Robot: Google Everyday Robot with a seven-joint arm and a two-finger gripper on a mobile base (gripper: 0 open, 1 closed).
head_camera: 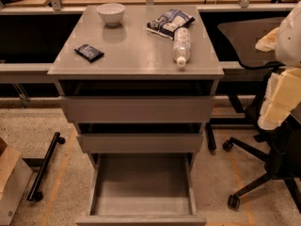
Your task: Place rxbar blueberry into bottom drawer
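The rxbar blueberry (89,52), a small dark flat bar, lies on the left side of the grey cabinet top (136,55). The bottom drawer (141,185) is pulled out towards me, and its plain grey inside holds nothing. The two shallower drawers above it are pushed in further. My gripper (278,100) shows as white and cream parts at the right edge of the view. It is beside the cabinet higher than its top, far from the bar. It holds nothing that I can see.
A white bowl (111,13), a blue-and-white bag (169,21) and a clear bottle (181,46) on its side share the cabinet top. A black office chair (263,168) stands to the right. A black bar (44,166) and a box (9,182) lie on the floor to the left.
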